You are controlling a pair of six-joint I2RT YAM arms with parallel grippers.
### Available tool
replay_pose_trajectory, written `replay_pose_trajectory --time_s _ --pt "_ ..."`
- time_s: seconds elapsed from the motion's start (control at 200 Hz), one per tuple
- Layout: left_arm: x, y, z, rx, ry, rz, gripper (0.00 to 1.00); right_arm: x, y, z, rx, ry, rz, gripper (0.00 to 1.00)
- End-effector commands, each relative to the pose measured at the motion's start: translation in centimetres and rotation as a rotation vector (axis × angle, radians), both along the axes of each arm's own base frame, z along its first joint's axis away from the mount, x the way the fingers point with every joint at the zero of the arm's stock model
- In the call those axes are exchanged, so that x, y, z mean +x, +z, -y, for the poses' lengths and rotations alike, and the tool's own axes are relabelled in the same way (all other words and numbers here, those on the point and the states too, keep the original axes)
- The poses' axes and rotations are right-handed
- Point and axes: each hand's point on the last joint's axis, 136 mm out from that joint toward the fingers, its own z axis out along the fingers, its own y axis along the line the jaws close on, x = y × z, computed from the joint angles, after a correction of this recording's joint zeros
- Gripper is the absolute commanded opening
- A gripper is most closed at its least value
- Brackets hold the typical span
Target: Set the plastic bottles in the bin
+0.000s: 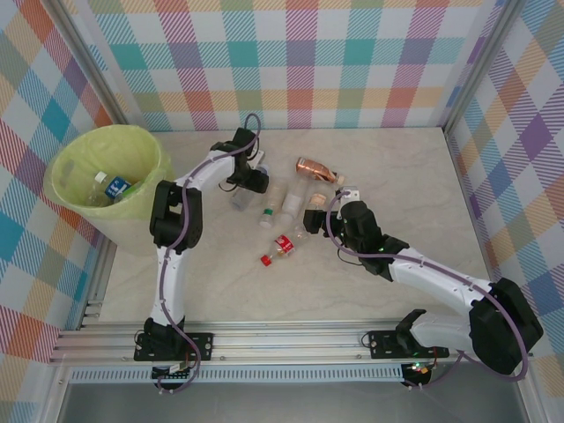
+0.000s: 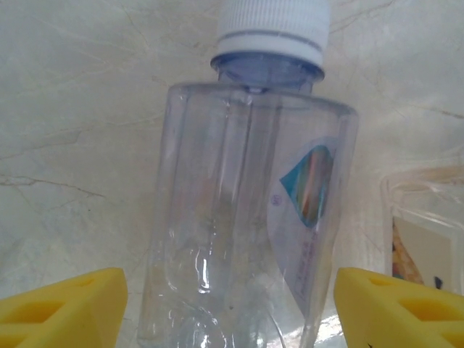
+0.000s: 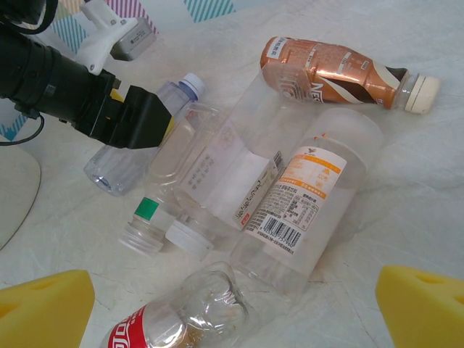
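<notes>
Clear plastic bottle (image 2: 246,217), ridged white cap (image 2: 272,29), lying on veined table (image 2: 72,109).

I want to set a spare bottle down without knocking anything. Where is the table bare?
Bare table lies wide between the brown bottle and the right wall, and along the near side between the red-labelled bottle and the rail. Crowded: the centre, where clear bottles lie packed together.
</notes>
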Motion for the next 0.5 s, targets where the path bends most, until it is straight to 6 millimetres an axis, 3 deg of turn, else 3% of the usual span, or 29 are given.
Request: replay_pose_trajectory --time_s 0.0,0.185,0.495 --pt "-0.5 -0.3 0.6 0.008 -0.032 -0.028 0.75 -0.1 0.1 0.7 0.009 -0.026 0.003 1.0" --pt "-0.3 -0.6 0.1 0.025 -0.013 -0.014 0.71 -0.1 0.2 0.6 0.011 -0.024 0.003 1.0" --pt "0.5 2.4 -0.7 0.033 0.05 0.094 0.52 -0.3 0.2 0.8 0.011 -0.026 0.008 1.0"
